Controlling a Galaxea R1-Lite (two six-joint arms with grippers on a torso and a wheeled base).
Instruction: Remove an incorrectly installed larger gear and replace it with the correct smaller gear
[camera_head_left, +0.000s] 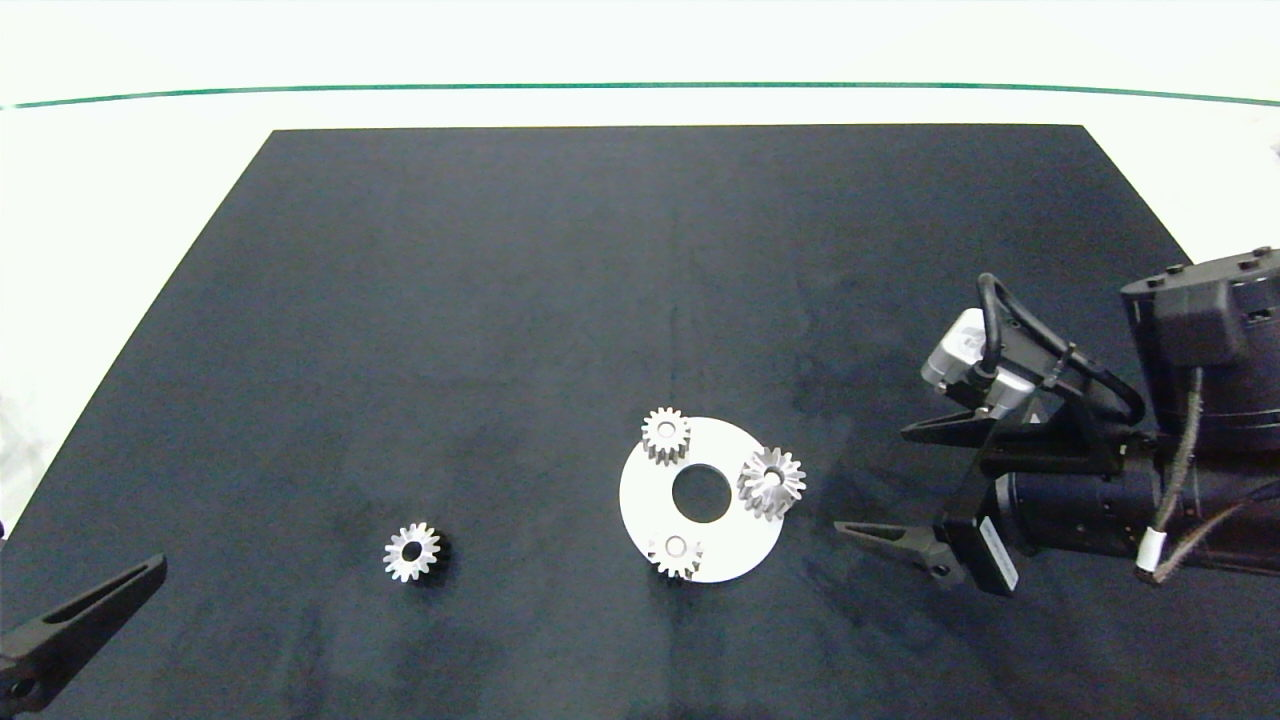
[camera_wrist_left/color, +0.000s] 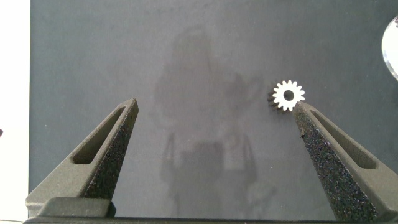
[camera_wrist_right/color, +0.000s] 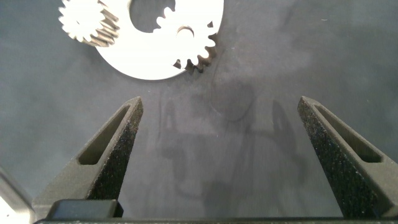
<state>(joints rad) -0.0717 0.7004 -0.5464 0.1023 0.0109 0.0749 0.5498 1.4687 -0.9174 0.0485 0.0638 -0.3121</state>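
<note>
Two dark arms flank a black mat (camera_head_left: 500, 300) that covers most of the table. Its largest item is a white disc (camera_head_left: 735, 545) with a round centre hole, low and right of the mat's middle. The right gripper (camera_head_left: 885, 480) hovers just off the disc at three o'clock, its fingers spread wide and empty. The left gripper (camera_wrist_left/color: 214, 112), near the mat's lower left corner, is also wide open and empty. The larger gear (camera_head_left: 771, 482) sits on the disc's rim at three o'clock; two small gears sit at eleven (camera_head_left: 665, 434) and seven (camera_head_left: 676, 553). The smaller gear (camera_head_left: 411, 551) lies alone at nine o'clock, well apart from the disc.
</note>
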